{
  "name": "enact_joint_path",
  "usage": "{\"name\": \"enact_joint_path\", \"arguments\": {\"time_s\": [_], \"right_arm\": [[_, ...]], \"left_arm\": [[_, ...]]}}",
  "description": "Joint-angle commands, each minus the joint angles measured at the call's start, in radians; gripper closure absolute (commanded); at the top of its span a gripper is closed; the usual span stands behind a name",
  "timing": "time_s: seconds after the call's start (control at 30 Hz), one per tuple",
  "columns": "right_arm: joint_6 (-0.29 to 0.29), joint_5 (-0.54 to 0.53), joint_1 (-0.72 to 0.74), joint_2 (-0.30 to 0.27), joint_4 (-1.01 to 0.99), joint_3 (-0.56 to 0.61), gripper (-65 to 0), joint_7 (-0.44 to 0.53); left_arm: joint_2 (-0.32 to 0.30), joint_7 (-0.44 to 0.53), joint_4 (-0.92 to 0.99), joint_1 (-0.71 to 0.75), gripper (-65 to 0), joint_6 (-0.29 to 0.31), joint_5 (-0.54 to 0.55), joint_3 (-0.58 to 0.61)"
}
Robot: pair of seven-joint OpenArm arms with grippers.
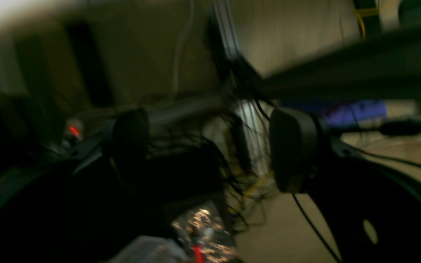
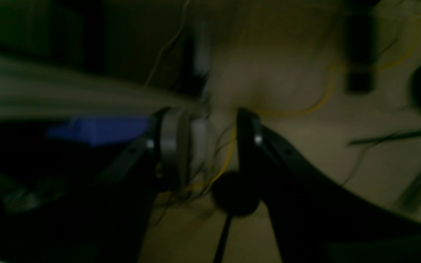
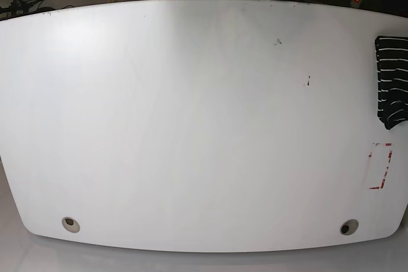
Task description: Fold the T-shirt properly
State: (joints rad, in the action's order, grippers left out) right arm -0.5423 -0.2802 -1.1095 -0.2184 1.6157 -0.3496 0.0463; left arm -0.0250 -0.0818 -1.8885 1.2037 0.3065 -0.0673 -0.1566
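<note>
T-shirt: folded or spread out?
Cannot tell: only a bunched part of the T-shirt shows at the table's right edge; the rest is cut off.

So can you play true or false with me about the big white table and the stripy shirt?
1. The black cloth T-shirt with thin white stripes lies at the right edge of the white table. True.
2. The shirt is spread flat across the table's middle. False: only a bunched part shows at the edge.
3. A red dashed rectangle is marked on the table nearer the camera than the shirt. True.
4. The left gripper holds the shirt. False: its jaws stand open, empty.
</note>
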Motion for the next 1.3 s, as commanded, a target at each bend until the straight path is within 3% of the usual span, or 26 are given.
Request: {"name": "enact_joint_path", "arguments": {"time_s": [0.0,0.33,0.5,0.73,0.9,1.27], "right_arm": [[0.004,-0.007,-0.001,-0.025,-0.082,0.025,-20.3,0.014],[0.009,-0.006,0.311,-0.065,-0.645,0.180,-20.1,0.020],[0.012,-0.006,0.444,-0.068,-0.828,0.248,-20.1,0.083],[0.024,-0.006,0.584,-0.065,-1.001,0.347,-20.1,0.085],[0.126,-0.006,0.658,-0.059,-1.072,0.419,-20.1,0.085],[0.175,-0.006,0.848,-0.026,-1.280,0.472,-20.6,0.085]], "left_arm": [[0.003,0.024,0.065,0.005,-47.8,0.001,0.007,-0.001],[-0.006,0.024,0.539,-0.276,-47.4,0.001,0.002,0.001],[-0.005,0.024,0.751,-0.414,-47.4,0.001,-0.002,0.002],[-0.005,0.026,1.113,-0.652,-47.2,-0.003,-0.001,0.004],[-0.006,0.030,1.305,-0.790,-47.2,-0.080,-0.002,0.005],[-0.028,0.032,1.615,-1.031,-47.2,-0.215,-0.002,0.005]]}}
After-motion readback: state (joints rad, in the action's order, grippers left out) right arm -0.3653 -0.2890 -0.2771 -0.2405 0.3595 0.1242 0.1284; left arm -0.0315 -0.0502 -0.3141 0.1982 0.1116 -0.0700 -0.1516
